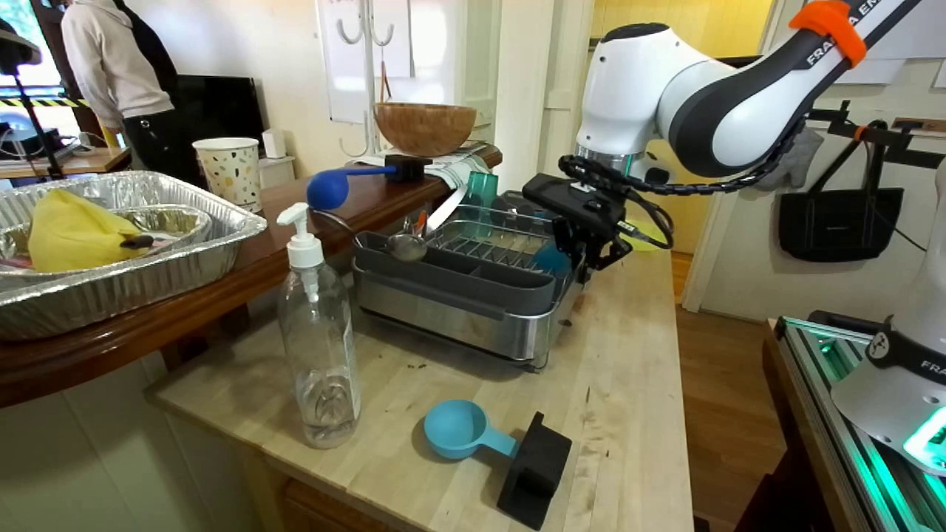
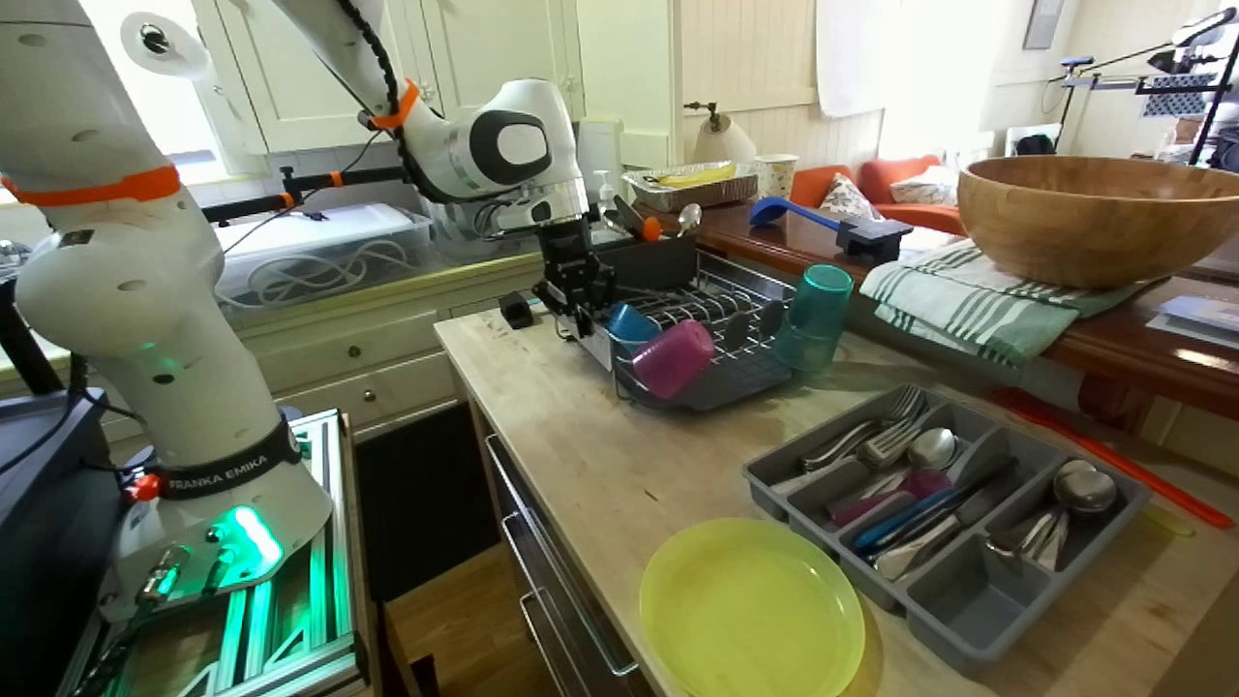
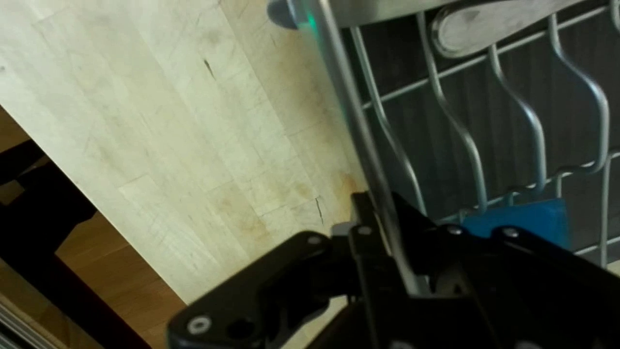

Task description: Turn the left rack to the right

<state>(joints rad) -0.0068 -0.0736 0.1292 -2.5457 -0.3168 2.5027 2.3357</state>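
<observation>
The left rack (image 1: 443,314) is a silver wire dish rack on a grey tray base, upright on the wooden table. It also shows in an exterior view (image 2: 726,382). It holds a teal cup (image 2: 813,324), a pink cup (image 2: 675,358) and a blue cup (image 2: 631,324). My gripper (image 3: 382,213) has its fingers on both sides of the rack's metal top rim (image 3: 348,106) and looks shut on it, near the blue cup (image 3: 523,220). In both exterior views the gripper (image 1: 584,255) (image 2: 581,305) is at the rack's side nearest the robot base; its fingertips are partly hidden.
A clear soap bottle (image 1: 321,369) and a light blue scoop (image 1: 454,428) with a black handle block (image 1: 536,473) stand beside the rack. A grey cutlery tray (image 2: 992,600) and yellow plate (image 2: 750,610) lie at its other end. A raised brown ledge (image 1: 292,203) runs behind.
</observation>
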